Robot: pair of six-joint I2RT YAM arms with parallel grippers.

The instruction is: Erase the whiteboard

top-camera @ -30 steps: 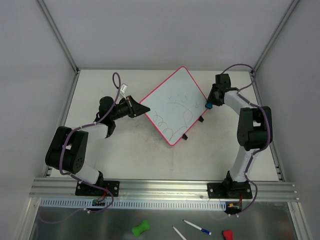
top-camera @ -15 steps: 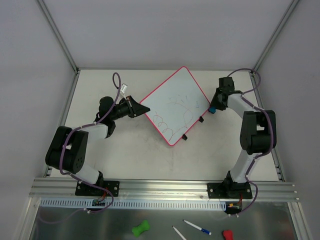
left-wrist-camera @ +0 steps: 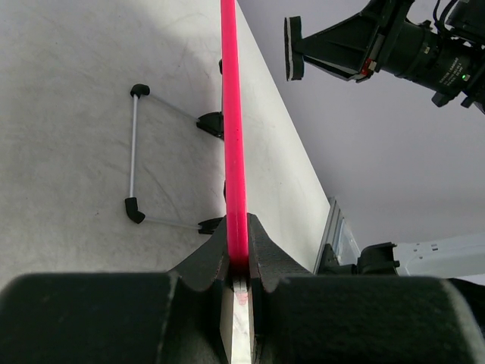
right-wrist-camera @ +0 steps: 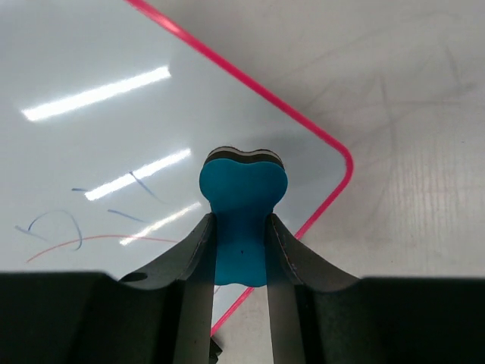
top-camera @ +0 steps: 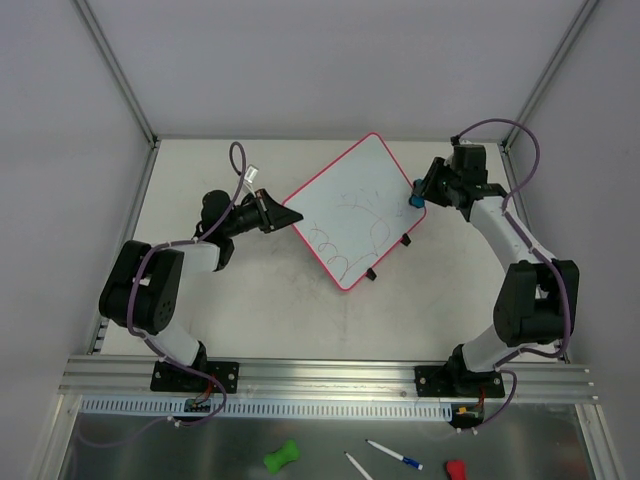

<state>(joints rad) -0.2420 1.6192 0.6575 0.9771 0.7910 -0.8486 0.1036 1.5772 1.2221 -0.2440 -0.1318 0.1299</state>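
Note:
The whiteboard [top-camera: 345,205], white with a pink-red rim and thin scribbles, sits turned like a diamond in the middle of the table. My left gripper [top-camera: 278,214] is shut on its left corner; in the left wrist view the red rim [left-wrist-camera: 234,152] runs up from between the jaws [left-wrist-camera: 239,262]. My right gripper [top-camera: 420,194] is shut on a blue eraser [right-wrist-camera: 241,208] and holds it over the board's right corner [right-wrist-camera: 333,155]. The eraser shows as a blue dot in the top view [top-camera: 410,201]. Scribbles [right-wrist-camera: 68,227] lie left of the eraser.
The board's wire stand [left-wrist-camera: 135,155] and two black clips [top-camera: 405,239] sit at its lower right edge. Metal frame posts [top-camera: 120,75] rise at the back corners. Below the front rail [top-camera: 320,375] lie a green eraser [top-camera: 281,457], pens [top-camera: 394,455] and a red object [top-camera: 455,468].
My right arm has swung its elbow out to the right and moved the eraser slightly up onto the board's right corner. The left gripper has kept its hold; the board shifted a little.

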